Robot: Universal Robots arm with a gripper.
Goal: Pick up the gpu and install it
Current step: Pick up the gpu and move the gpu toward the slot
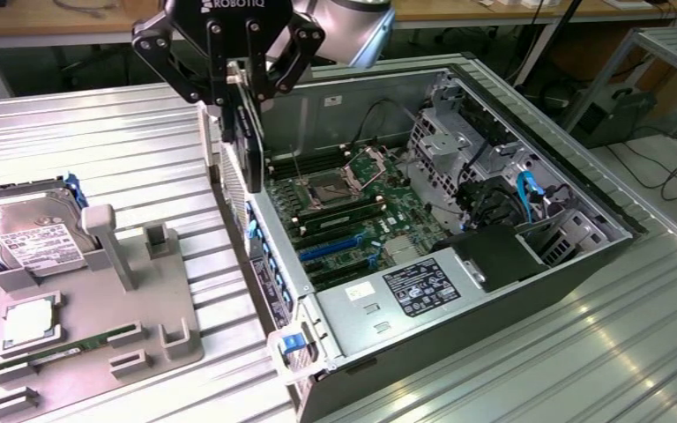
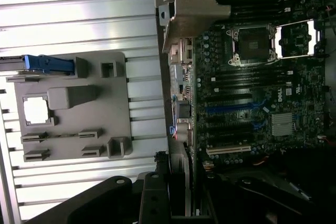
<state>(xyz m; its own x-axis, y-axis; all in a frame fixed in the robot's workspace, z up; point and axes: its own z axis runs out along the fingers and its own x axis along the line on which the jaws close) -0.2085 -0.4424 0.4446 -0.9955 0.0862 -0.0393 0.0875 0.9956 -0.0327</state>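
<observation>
Nearest, the grey fixture (image 1: 92, 344) carries a hard drive (image 1: 27, 231); its white label is illegible. Beyond it stands the open computer case (image 1: 574, 264); the motherboard (image 2: 247, 93) marking appears to read DELL. Farthest, the gripper (image 1: 244, 88), marked ROBOTIQ, is clamped on the gpu (image 1: 248, 145), which hangs upright above the case's wall on the exterior view's left.

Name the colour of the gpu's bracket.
Pale grey metal, on the black gpu; the bracket shows best in the wrist view.

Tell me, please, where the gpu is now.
The gpu hangs upright in the gripper, above the open computer case's wall on the exterior view's left.
</observation>
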